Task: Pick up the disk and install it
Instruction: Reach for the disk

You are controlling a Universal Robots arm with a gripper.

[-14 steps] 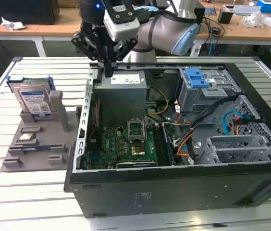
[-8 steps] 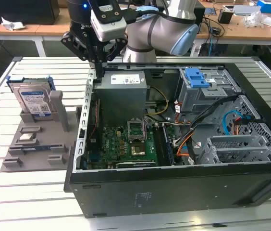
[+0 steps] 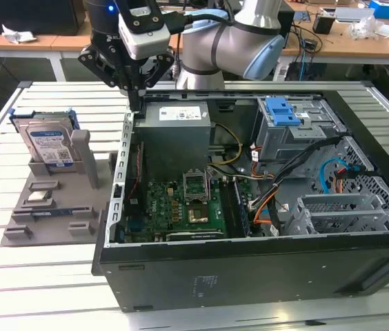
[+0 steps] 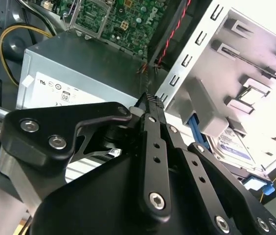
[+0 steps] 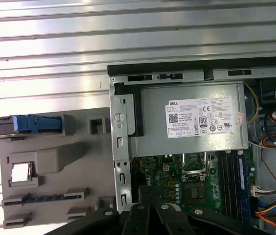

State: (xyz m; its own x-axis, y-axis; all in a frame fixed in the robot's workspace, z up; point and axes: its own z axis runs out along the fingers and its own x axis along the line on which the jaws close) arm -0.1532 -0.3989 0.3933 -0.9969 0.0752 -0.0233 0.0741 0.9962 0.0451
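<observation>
The disk (image 3: 48, 145), a silver drive with a white-and-blue label in a blue carrier, stands upright in a grey holder (image 3: 50, 207) on the exterior view's left. In the second wrist view the disk (image 4: 233, 147) lies beyond the case wall. The first wrist view shows it edge-on, as the blue carrier (image 5: 30, 123). My gripper (image 3: 134, 102) hangs over the back corner of the open computer case (image 3: 250, 269), right of the disk and apart from it. Its black fingers (image 4: 152, 127) meet at the tips with nothing between them.
A grey power supply (image 3: 177, 127) sits just under and beside the gripper. A drive cage with a blue latch (image 3: 282, 110) is at the case's far side. The motherboard (image 3: 181, 207) and cables fill the middle. A small square chip (image 3: 38, 196) rests in the holder.
</observation>
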